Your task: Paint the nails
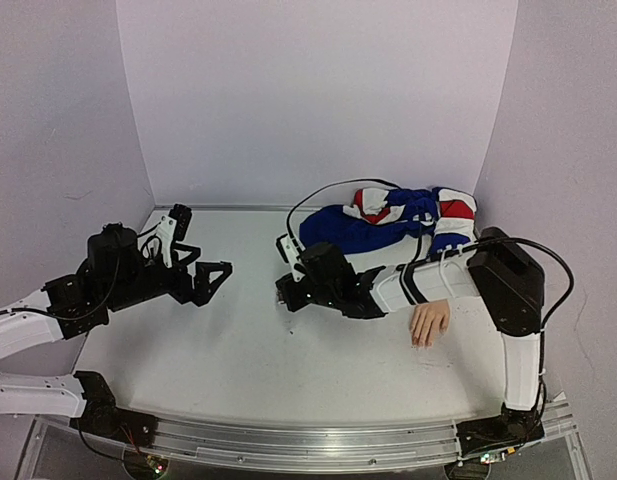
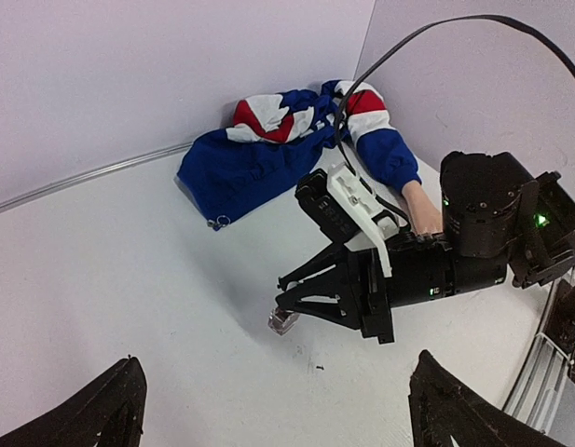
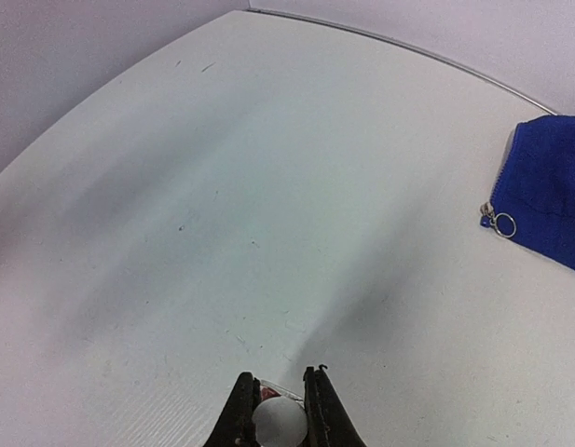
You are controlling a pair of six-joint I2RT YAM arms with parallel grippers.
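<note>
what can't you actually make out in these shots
- nails, top view: too small to tell if painted.
- mannequin hand, left wrist view: fingers hidden behind the right arm.
- bottle, right wrist view: only its white cap and a bit of clear glass and red show, cut off by bottom edge.

The left arm (image 1: 98, 280) and right arm (image 1: 513, 285) pair smooth white link shells with bulky black joint housings (small green lights (image 2: 540, 221) dot one), black truss-ribbed triangular fingers (image 1: 210, 275) and a thin black cable (image 2: 492, 16).

table (image 1: 238, 350): matt white, smooth; garment (image 1: 348, 228): matt cloth; rail (image 1: 318, 440): bare metal; cap (image 3: 278, 421): smooth white; right pincer (image 3: 278, 375): matt black
</note>
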